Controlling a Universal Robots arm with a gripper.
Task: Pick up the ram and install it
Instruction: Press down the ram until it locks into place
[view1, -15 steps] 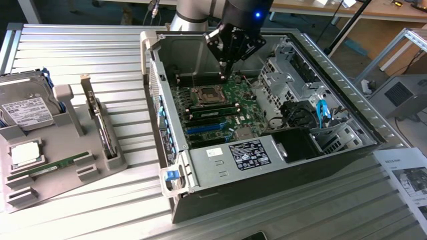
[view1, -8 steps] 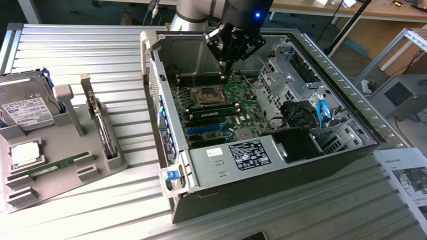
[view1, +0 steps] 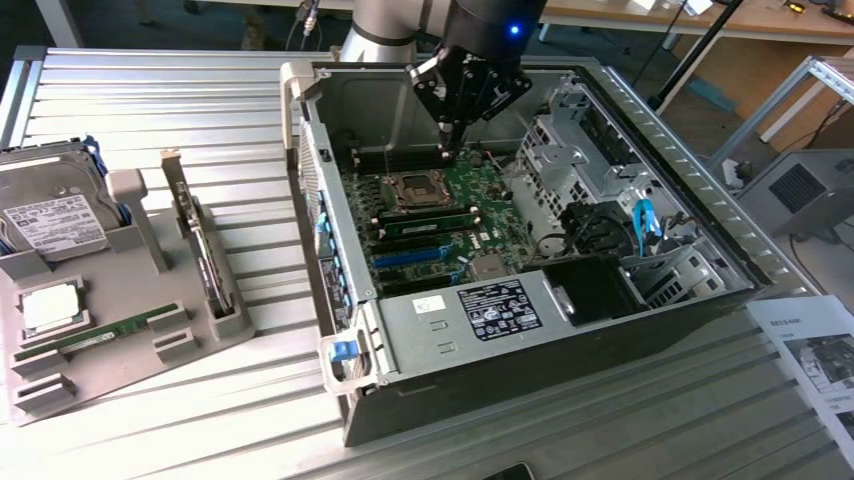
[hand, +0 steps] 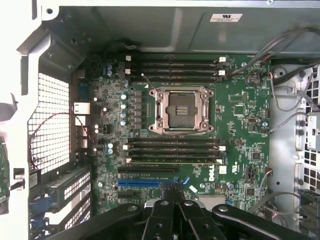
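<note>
Gripper, jaws closed on nothing, hangs over the motherboard w/ white DELL logo; ram sits in the gray tray.

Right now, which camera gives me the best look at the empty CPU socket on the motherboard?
The wrist view: it looks straight down on the CPU socket, showing its metal frame and the RAM slots on two sides. The exterior view shows the same socket small and at a slant, just below the shut pincer.
</note>
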